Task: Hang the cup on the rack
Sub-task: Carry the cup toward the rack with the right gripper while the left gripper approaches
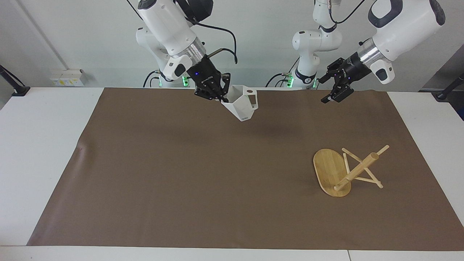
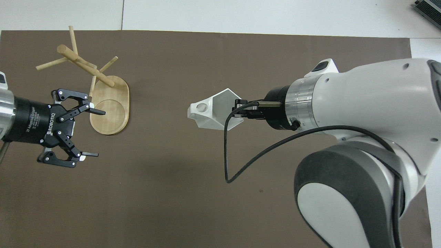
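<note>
cup (image 1: pixel 242 105) held aloft in right pincer (image 1: pixel 221 97) over mat (image 1: pixel 181 174).

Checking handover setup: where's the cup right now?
Facing view: the white faceted cup is airborne in the right gripper, over the brown mat's middle.

A white worktop (image 1: pixel 40 152) carries a large brown mat (image 1: pixel 203 181) that covers most of its middle, leaving white margins at both ends. The mat shows a slight wrinkle at its edge toward the right arm's end. A white wall (image 1: pixel 246 43) rises past the worktop, with a small socket strip (image 1: pixel 67 77) low on it. A dark device's corner (image 2: pixel 429 8) lies on the worktop's edge.
</note>
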Robot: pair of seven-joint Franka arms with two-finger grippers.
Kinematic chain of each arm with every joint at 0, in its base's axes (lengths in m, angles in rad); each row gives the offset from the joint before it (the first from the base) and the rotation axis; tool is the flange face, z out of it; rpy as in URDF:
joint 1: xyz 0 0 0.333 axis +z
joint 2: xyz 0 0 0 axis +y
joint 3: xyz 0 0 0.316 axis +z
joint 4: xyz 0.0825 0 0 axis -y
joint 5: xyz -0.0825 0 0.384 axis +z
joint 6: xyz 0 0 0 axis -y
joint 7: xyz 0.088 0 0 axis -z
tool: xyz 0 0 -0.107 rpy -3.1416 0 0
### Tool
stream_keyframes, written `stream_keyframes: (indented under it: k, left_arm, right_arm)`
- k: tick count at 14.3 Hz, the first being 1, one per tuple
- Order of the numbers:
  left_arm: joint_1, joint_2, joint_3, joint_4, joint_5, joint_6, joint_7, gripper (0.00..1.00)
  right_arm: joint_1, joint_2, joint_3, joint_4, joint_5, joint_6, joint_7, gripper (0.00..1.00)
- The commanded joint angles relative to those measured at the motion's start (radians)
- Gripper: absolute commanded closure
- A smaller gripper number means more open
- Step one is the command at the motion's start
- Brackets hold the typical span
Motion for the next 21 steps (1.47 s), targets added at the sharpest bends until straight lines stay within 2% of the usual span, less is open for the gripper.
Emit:
stream_keyframes:
  k: [1, 3, 5, 8, 11, 14, 19, 21]
  left_arm:
    - [0.016, -0.039, 0.008, -0.088, -0.151, 0.129, -0.014, 0.00]
    - [0.014, -0.025, 0.008, -0.092, -0.184, 0.163, -0.013, 0.00]
    - [0.008, -0.025, 0.008, -0.096, -0.235, 0.162, -0.014, 0.00]
    - [-0.001, -0.024, 0.006, -0.085, -0.226, 0.119, -0.013, 0.00]
    - [0.011, -0.022, 0.006, -0.077, -0.212, 0.090, -0.019, 0.00]
    - [0.014, -0.033, 0.008, -0.086, -0.143, 0.033, -0.007, 0.00]
    - [0.014, -0.062, 0.006, -0.148, -0.140, 0.053, -0.008, 0.00]
    - [0.026, -0.060, 0.009, -0.136, -0.150, 0.039, -0.011, 0.00]
  right_arm:
    - [0.043, 0.001, -0.002, -0.020, 0.065, 0.053, 0.022, 1.00]
    - [0.070, 0.026, -0.002, -0.018, 0.089, 0.059, 0.013, 1.00]
    - [0.127, 0.064, -0.002, -0.017, 0.089, 0.126, 0.016, 1.00]
    - [0.192, 0.115, -0.002, -0.011, 0.092, 0.213, 0.025, 1.00]
    - [0.193, 0.115, 0.001, -0.005, 0.143, 0.208, 0.035, 1.00]
    - [0.209, 0.116, 0.001, 0.026, 0.144, 0.196, 0.033, 1.00]
    - [0.209, 0.125, 0.041, 0.110, 0.166, 0.190, 0.025, 1.00]
    - [0.213, 0.132, 0.045, 0.120, 0.166, 0.191, 0.025, 1.00]
